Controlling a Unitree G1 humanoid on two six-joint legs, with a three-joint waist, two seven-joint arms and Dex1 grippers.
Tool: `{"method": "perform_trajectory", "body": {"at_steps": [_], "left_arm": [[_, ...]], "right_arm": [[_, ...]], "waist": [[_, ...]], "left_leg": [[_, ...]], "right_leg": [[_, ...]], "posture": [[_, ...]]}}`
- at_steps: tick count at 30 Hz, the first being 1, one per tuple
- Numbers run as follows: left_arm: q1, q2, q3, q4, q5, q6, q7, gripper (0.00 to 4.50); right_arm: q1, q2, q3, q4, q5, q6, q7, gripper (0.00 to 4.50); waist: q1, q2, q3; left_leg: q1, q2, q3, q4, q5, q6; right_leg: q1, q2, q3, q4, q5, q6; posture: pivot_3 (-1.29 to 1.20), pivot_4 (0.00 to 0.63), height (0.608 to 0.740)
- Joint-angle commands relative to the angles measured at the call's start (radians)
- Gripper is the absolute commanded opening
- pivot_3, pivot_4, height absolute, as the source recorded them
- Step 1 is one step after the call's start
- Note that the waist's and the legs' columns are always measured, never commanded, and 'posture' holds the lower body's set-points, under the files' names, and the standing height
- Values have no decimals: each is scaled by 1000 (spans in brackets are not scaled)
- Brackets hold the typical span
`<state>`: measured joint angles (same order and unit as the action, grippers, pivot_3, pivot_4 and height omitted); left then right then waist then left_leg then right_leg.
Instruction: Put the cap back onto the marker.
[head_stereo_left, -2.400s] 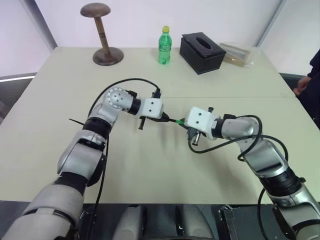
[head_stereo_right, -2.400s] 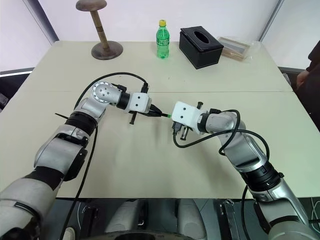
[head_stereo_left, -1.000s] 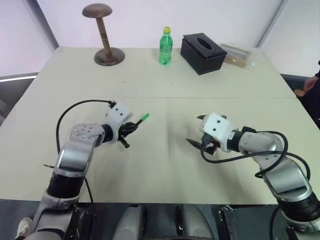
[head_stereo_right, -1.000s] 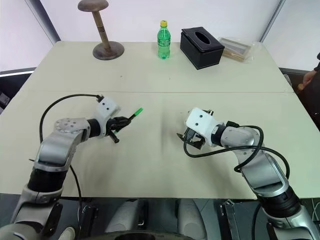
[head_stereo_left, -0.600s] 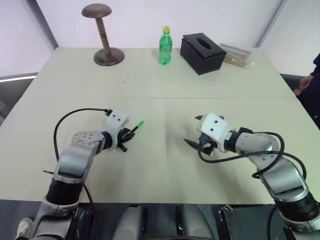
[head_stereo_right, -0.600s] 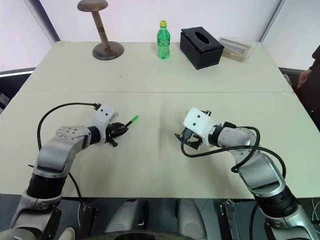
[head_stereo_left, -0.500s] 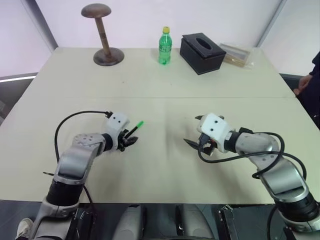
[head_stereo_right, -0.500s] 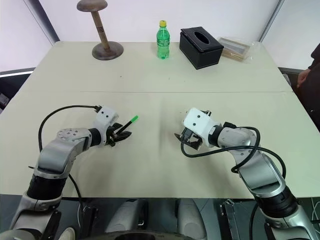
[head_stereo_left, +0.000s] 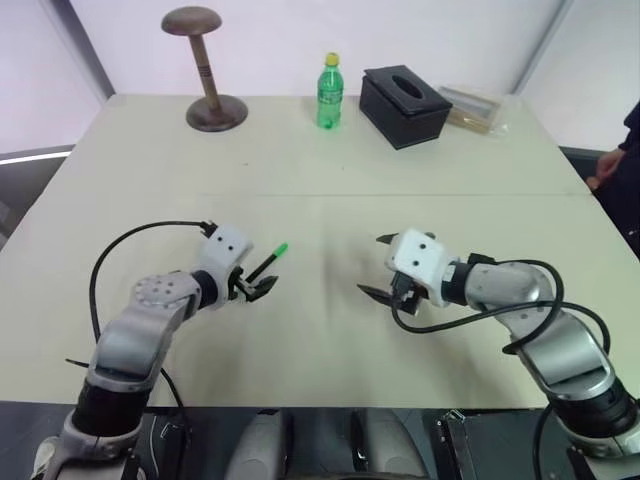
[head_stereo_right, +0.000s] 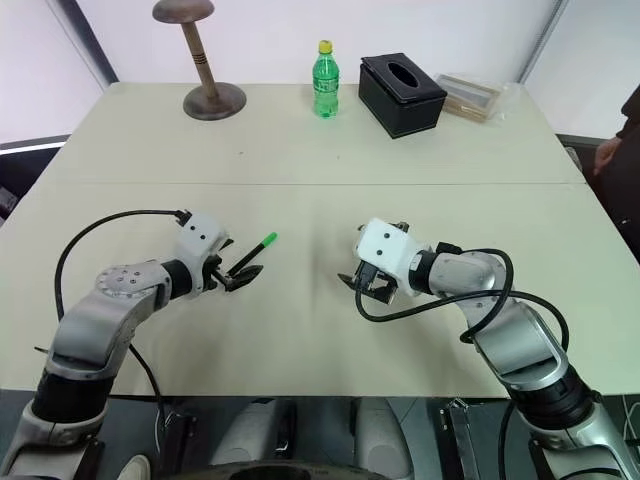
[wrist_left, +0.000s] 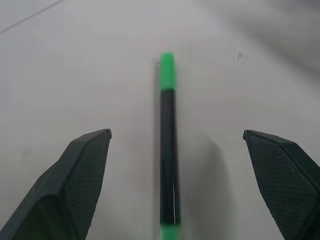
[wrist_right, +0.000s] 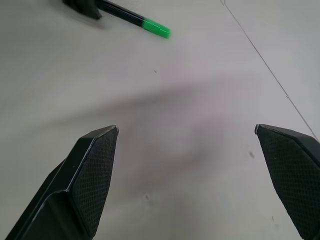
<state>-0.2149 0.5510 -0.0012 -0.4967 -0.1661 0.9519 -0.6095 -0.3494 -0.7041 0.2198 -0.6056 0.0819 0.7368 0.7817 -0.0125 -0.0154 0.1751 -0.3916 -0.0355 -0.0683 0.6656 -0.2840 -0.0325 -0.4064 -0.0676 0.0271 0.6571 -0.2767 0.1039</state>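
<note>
The black marker (head_stereo_left: 262, 266) lies flat on the table (head_stereo_left: 320, 350) at the front left, and the green cap (head_stereo_left: 279, 249) sits on its far end. My left gripper (head_stereo_left: 258, 284) is open, its fingers on either side of the marker's near end without touching it. The left wrist view looks straight along the marker (wrist_left: 168, 150) to the cap (wrist_left: 167, 71), between the spread fingertips (wrist_left: 90, 160). My right gripper (head_stereo_left: 375, 267) hovers open over the table to the right, with nothing in it. Its wrist view catches the marker (wrist_right: 122, 13) and the cap (wrist_right: 156, 28) some way off.
Along the far edge stand a wooden hat stand (head_stereo_left: 207, 70), a green bottle with a yellow lid (head_stereo_left: 329, 92), a black tissue box (head_stereo_left: 404, 92) and a clear packet (head_stereo_left: 478, 108). A person's hand (head_stereo_left: 610, 160) shows at the right edge.
My left gripper has opened, let go of the capped marker and drawn back a little. The marker now rests on the table. My right gripper has drifted slightly to the left.
</note>
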Motion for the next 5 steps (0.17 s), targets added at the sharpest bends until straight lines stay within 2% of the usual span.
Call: {"method": "perform_trajectory", "body": {"at_steps": [1,5], "left_arm": [[40,34,84,-119,-45,3,-3,4418],[38,38,103,-134,-71,10,22,4418]], "right_arm": [[-42,9,18,-32,23,-14,17,4500],[-62,10,28,-14,27,-22,19,4500]], "waist": [[0,0,0],[5,0,0]], "left_leg": [[0,0,0,0,0,0],[0,-1,-1,0,0,0]], "right_leg": [[0,0,0,0,0,0],[2,-4,-2,-2,0,0]], "posture": [[0,150,740],[0,150,740]]}}
